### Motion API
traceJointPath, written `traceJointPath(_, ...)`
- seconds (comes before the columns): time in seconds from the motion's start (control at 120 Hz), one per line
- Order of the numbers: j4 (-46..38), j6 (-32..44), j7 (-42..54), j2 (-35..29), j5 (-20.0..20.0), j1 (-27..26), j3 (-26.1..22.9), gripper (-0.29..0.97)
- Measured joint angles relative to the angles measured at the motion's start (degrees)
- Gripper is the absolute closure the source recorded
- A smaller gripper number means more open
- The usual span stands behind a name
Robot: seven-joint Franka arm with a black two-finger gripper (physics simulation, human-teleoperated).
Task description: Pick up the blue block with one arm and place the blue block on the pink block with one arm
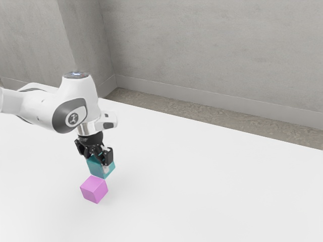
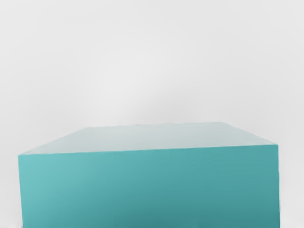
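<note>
A teal-blue block [image 1: 99, 167] hangs in my black gripper [image 1: 97, 158], whose fingers clasp it from two sides. The block is lifted off the white table. Just below it and slightly toward the front sits the pink block [image 1: 94, 189] on the table. A small gap seems to separate the two blocks. In the wrist view the blue block [image 2: 147, 175] looms large right under my hand, with bare white table beyond it.
The white table [image 1: 212, 191] stretches wide toward the exterior view's right and front. A grey floor strip [image 1: 227, 118] and concrete walls lie behind the table's far edge.
</note>
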Motion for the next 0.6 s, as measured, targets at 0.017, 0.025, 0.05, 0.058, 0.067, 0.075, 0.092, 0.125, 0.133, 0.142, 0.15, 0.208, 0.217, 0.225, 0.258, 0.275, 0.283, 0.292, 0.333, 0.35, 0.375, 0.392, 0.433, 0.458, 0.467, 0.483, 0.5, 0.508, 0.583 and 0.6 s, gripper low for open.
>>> traceJointPath(0.017,-0.3,0.0,0.0,-0.1,0.0,0.1,0.0,0.3)
traceJointPath(0.025,-0.4,0.0,0.0,-0.2,0.0,0.1,0.0,0.3)
traceJointPath(0.05,-0.8,0.0,0.0,-0.5,0.0,0.2,0.0,0.3)
traceJointPath(0.058,-0.9,0.0,0.0,-0.6,0.0,0.2,0.0,0.3)
traceJointPath(0.067,-1.1,0.0,0.0,-0.7,0.0,0.3,0.0,0.3)
traceJointPath(0.075,-1.2,0.0,0.0,-0.8,0.0,0.3,0.0,0.3)
traceJointPath(0.092,-1.5,0.0,0.0,-1.0,0.0,0.4,0.0,0.3)
traceJointPath(0.125,-2.0,0.0,0.0,-1.4,0.2,0.5,-0.1,0.3)
traceJointPath(0.133,-2.1,0.0,0.0,-1.5,0.2,0.6,-0.1,0.3)
traceJointPath(0.142,-2.3,0.0,0.0,-1.6,0.3,0.6,-0.1,0.3)
traceJointPath(0.15,-2.4,0.0,0.0,-1.7,0.4,0.6,-0.1,0.3)
traceJointPath(0.208,-3.5,0.0,0.0,-2.7,0.8,1.2,-0.3,0.3)
traceJointPath(0.217,-3.6,0.0,0.0,-2.8,0.9,1.3,-0.3,0.3)
traceJointPath(0.225,-3.8,0.0,0.0,-3.0,0.9,1.4,-0.4,0.3)
traceJointPath(0.258,-4.4,0.1,0.0,-3.6,1.1,2.0,-0.7,0.3)
traceJointPath(0.275,-4.7,0.1,0.0,-3.9,1.2,2.3,-0.9,0.3)
traceJointPath(0.283,-4.9,0.1,0.0,-4.2,1.2,2.5,-1.1,0.3)
traceJointPath(0.292,-5.1,0.1,0.0,-4.4,1.2,2.6,-1.2,0.3)
traceJointPath(0.333,-5.9,0.1,0.0,-5.2,1.4,3.2,-1.9,0.3)
traceJointPath(0.35,-6.1,0.1,0.0,-5.4,1.4,3.5,-2.1,0.3)
traceJointPath(0.375,-6.4,0.1,0.0,-5.7,1.4,3.8,-2.3,0.3)
traceJointPath(0.392,-6.6,0.1,-0.1,-5.8,1.5,3.9,-2.5,0.3)
traceJointPath(0.433,-7.0,0.1,-0.1,-6.1,1.5,4.1,-2.6,0.3)
traceJointPath(0.458,-7.2,0.1,-0.1,-6.2,1.6,4.2,-2.7,0.3)
traceJointPath(0.467,-7.2,0.1,-0.1,-6.2,1.6,4.3,-2.7,0.3)
traceJointPath(0.483,-7.3,0.1,-0.1,-6.2,1.6,4.4,-2.7,0.3)
traceJointPath(0.5,-7.4,0.1,-0.1,-6.2,1.6,4.5,-2.8,0.3)
traceJointPath(0.508,-7.4,0.1,-0.1,-6.2,1.6,4.5,-2.8,0.3)
traceJointPath(0.583,-7.5,0.1,-0.1,-6.3,1.6,4.7,-2.8,0.3)
traceJointPath(0.6,-7.5,0.1,-0.1,-6.3,1.7,4.8,-2.8,0.3)
